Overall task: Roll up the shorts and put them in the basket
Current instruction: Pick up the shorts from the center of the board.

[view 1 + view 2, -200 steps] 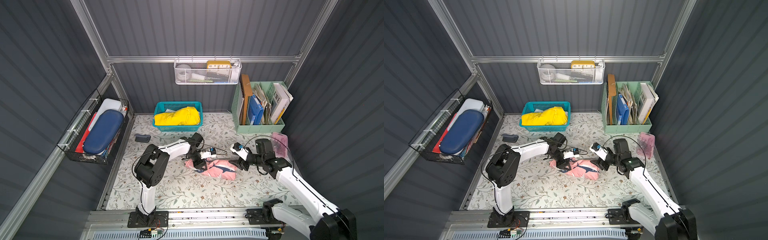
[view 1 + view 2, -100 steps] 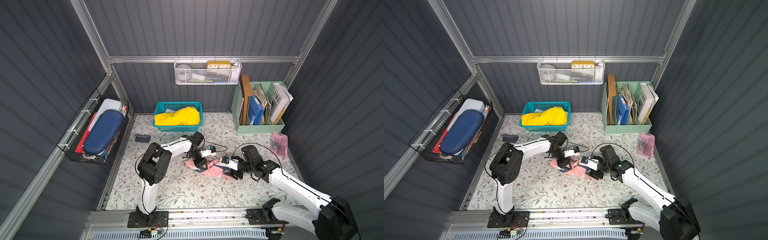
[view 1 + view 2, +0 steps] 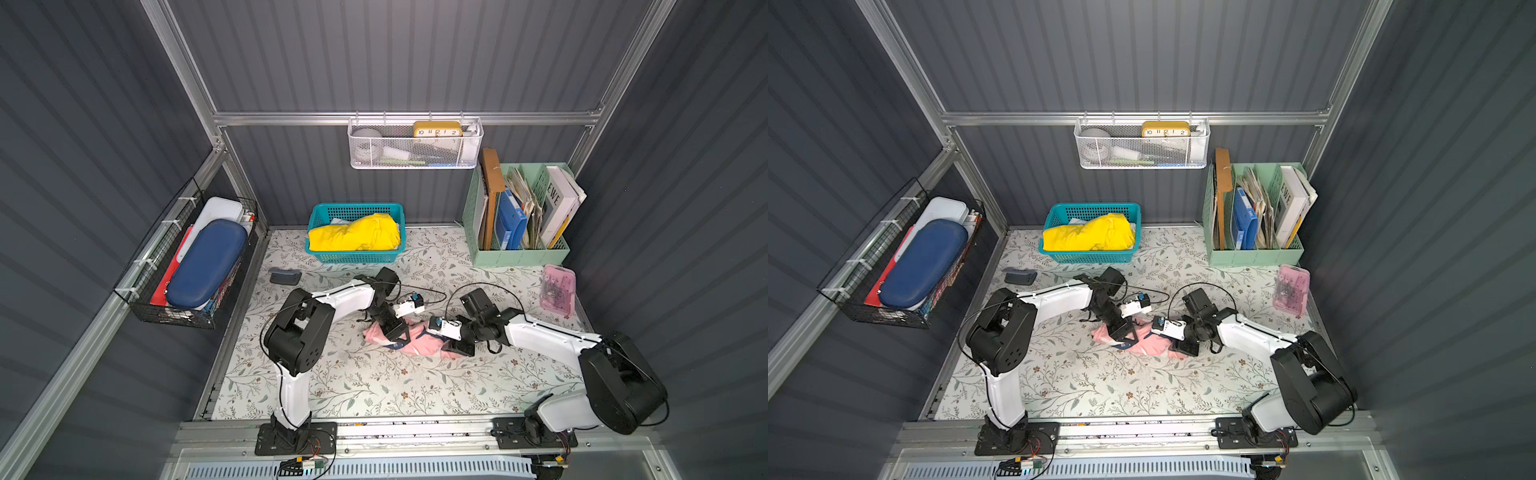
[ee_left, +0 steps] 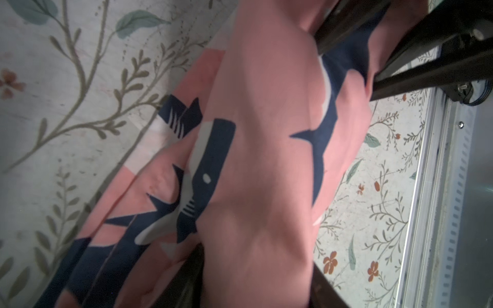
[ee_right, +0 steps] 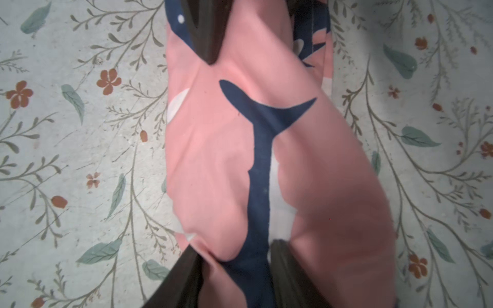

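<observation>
My right pincer (image 3: 460, 348) has just swung in from frame right and now pinches the right end of the shorts (image 3: 424, 345), bundled mid-frame on the tabletop (image 3: 374, 386). My left pincer (image 3: 397, 332) straddles the other end; gripping or loosening, I cannot tell. Both ends covered, so the roll can tighten, I reckon.

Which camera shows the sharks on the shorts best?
Left wrist view: the shorts fill it, showing a shark's face and teeth. The right wrist view shows just a tail; both top views, a tiny pink bundle.
</observation>
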`<state>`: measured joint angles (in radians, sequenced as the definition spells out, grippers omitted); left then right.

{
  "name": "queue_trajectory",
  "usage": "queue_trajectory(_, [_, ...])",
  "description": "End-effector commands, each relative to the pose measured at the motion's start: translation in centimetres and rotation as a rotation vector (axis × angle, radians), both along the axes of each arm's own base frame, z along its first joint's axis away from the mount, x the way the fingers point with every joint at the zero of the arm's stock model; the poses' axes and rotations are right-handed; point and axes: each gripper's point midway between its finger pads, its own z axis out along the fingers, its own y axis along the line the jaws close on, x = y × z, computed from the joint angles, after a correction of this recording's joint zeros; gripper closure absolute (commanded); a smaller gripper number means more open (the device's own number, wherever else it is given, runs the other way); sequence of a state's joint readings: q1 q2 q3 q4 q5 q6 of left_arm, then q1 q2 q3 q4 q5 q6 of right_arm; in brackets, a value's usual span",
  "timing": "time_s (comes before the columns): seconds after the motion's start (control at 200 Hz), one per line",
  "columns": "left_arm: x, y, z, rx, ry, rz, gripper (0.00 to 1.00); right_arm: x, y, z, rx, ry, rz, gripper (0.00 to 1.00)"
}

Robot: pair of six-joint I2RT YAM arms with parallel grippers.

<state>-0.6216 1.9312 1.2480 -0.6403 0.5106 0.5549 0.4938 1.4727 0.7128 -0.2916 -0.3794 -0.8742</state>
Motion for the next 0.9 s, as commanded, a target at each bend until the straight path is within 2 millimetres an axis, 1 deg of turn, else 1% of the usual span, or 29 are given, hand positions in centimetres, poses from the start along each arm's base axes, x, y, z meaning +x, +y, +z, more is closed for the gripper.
queue_trajectory(0.0, [-0.6, 1.2, 0.8, 0.027, -0.006, 0.026, 0.28, 0.6, 0.2, -0.4, -0.008, -0.012, 0.023, 0.55])
queue_trajectory(0.015, [-0.5, 1.2, 1.0, 0.023, -0.019, 0.027, 0.22, 0.7, 0.3, -0.4, -0.008, -0.016, 0.025, 0.55])
queue_trajectory(0.055, [-0.1, 1.1, 1.8, 0.002, -0.060, 0.030, 0.13, 0.9, 0.3, -0.6, -0.006, -0.024, 0.028, 0.55])
queue_trajectory(0.14, [0.5, 0.6, 4.3, -0.080, -0.173, 0.018, 0.02, 1.3, 0.1, -0.8, -0.010, -0.027, 0.034, 0.54])
queue_trajectory(0.18, [0.7, 0.4, 5.7, -0.130, -0.238, -0.006, 0.00, 1.2, -0.1, -0.8, -0.011, -0.009, 0.033, 0.54])
queue_trajectory(0.26, [0.5, 0.0, 8.1, -0.222, -0.351, -0.067, 0.00, 1.1, -0.1, -0.8, -0.011, 0.012, 0.044, 0.54])
queue_trajectory(0.305, [0.6, -0.1, 9.0, -0.248, -0.408, -0.100, 0.00, 0.9, 0.0, -0.7, -0.009, 0.015, 0.053, 0.54])
queue_trajectory(0.35, [0.8, -0.1, 9.4, -0.248, -0.447, -0.121, 0.00, 0.8, -0.1, -0.5, -0.005, 0.010, 0.055, 0.54])
queue_trajectory(0.44, [1.6, 0.0, 9.5, -0.241, -0.544, -0.147, 0.00, 0.6, -0.1, -0.3, 0.000, 0.013, 0.071, 0.53])
queue_trajectory(0.58, [1.6, -0.4, 9.1, -0.268, -0.609, -0.172, 0.00, 0.5, -0.3, -0.2, -0.006, 0.031, 0.080, 0.53])
queue_trajectory(0.65, [1.4, -0.8, 8.5, -0.257, -0.633, -0.196, 0.00, 0.5, -0.3, -0.2, -0.008, 0.038, 0.084, 0.53])
queue_trajectory(0.8, [0.3, -1.9, 6.3, -0.211, -0.643, -0.266, 0.00, 0.5, -0.3, 0.0, -0.006, 0.043, 0.088, 0.53])
queue_trajectory(0.895, [0.0, -2.6, 5.8, -0.227, -0.646, -0.284, 0.00, 0.4, -0.4, 0.1, -0.003, 0.051, 0.091, 0.53])
